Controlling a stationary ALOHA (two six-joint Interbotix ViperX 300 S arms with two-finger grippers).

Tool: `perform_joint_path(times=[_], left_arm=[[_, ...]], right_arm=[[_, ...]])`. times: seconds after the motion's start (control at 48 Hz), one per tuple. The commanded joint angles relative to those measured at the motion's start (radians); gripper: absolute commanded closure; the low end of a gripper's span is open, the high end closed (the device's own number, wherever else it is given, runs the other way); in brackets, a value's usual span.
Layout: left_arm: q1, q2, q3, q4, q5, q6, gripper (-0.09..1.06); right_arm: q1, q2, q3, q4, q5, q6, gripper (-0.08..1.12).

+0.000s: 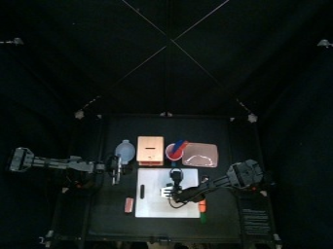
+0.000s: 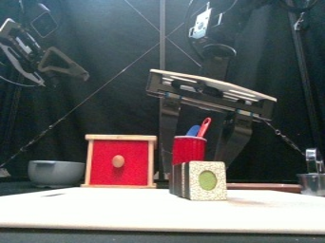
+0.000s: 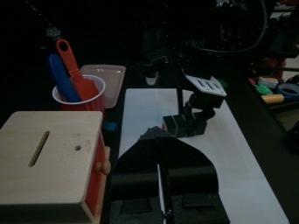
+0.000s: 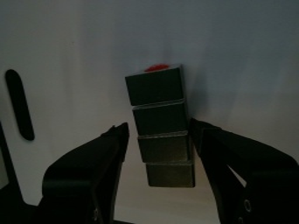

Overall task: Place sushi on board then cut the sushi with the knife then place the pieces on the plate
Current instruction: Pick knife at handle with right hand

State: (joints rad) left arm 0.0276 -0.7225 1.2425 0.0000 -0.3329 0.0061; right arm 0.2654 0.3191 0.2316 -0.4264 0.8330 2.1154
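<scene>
The sushi (image 4: 156, 92) lies on the board (image 1: 189, 206), toward the board's 12 o'clock half. It is a straight row of four dark blocks with its long axis running roughly 12 to 6. The end face pointing to 6 o'clock is pale and speckled with a green round in it. The right gripper (image 4: 159, 131) comes down over the roll's nearer blocks. Its jaws are spread just wider than the roll, one on each long side, with a sliver of board showing beside at least one of them, so they flank it rather than squeeze it. The left gripper (image 3: 158, 149) hangs at the board's 9 o'clock, empty, with only a thin slit between its jaws. At 12 o'clock of the board stand the box (image 2: 121, 161), the cup (image 2: 189, 152) with a blue knife (image 3: 56, 74) and a red knife (image 3: 70, 59), and the tray (image 1: 202, 154). The bowl (image 2: 56, 172) sits at about 10 o'clock.
</scene>
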Motion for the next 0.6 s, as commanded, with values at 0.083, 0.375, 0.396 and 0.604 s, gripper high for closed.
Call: perform_joint_path(times=[0.083,0.375,0.396,0.604], left_arm=[[0.000,0.002,-0.014,0.002,-0.005,0.000,0.99],[0.000,0.002,-0.014,0.002,-0.005,-0.002,0.99],[-0.002,0.002,-0.014,0.002,-0.005,-0.002,0.99],[0.000,0.002,-0.014,0.000,-0.005,-0.003,0.99]], right_arm=[[-0.005,-0.054,-0.009,-0.008,-0.002,-0.003,0.14],[-0.009,-0.144,0.031,-0.087,0.011,-0.026,0.14],[-0.012,-0.156,0.038,-0.097,0.008,-0.035,0.14],[-0.035,-0.229,0.091,-0.132,-0.066,-0.172,0.15]])
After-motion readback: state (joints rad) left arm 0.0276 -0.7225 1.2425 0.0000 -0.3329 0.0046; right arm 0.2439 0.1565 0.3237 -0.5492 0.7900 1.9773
